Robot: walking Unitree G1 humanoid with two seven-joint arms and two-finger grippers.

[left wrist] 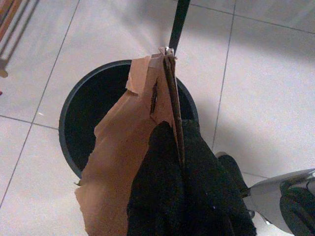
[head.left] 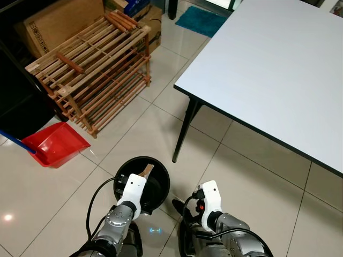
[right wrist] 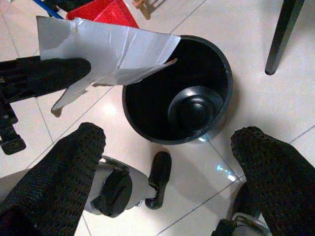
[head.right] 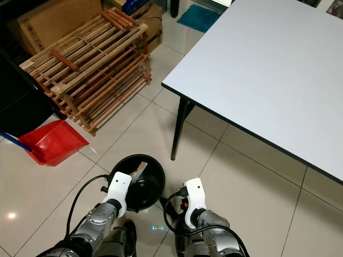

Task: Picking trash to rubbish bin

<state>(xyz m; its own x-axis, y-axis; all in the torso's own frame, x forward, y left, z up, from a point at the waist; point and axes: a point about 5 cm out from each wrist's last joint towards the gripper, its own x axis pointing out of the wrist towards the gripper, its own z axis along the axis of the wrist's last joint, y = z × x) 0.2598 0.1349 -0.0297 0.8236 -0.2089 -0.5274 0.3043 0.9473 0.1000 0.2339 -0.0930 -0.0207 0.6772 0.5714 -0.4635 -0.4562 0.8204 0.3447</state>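
Observation:
A black round rubbish bin (head.left: 161, 187) stands on the tiled floor just in front of me, near the table leg. My left gripper (left wrist: 174, 130) is shut on a torn piece of cardboard (left wrist: 123, 147), brown on one side and grey on the other (right wrist: 113, 49). It holds the cardboard above the bin's near rim, with the cardboard's tip (head.left: 146, 171) over the opening. My right gripper (right wrist: 172, 147) is wide open with nothing in it, low beside the bin on its right. Its fingers (right wrist: 74, 162) stand far apart. The bin's bottom shows a round black dome (right wrist: 194, 110).
A white table (head.left: 278, 64) fills the right, its black leg (head.left: 185, 128) just beyond the bin. A wooden slatted rack (head.left: 91, 64) and cardboard boxes (head.left: 59, 21) stand at the left. A red dustpan (head.left: 53, 143) lies left of the bin. My foot (right wrist: 157, 179) is beside the bin.

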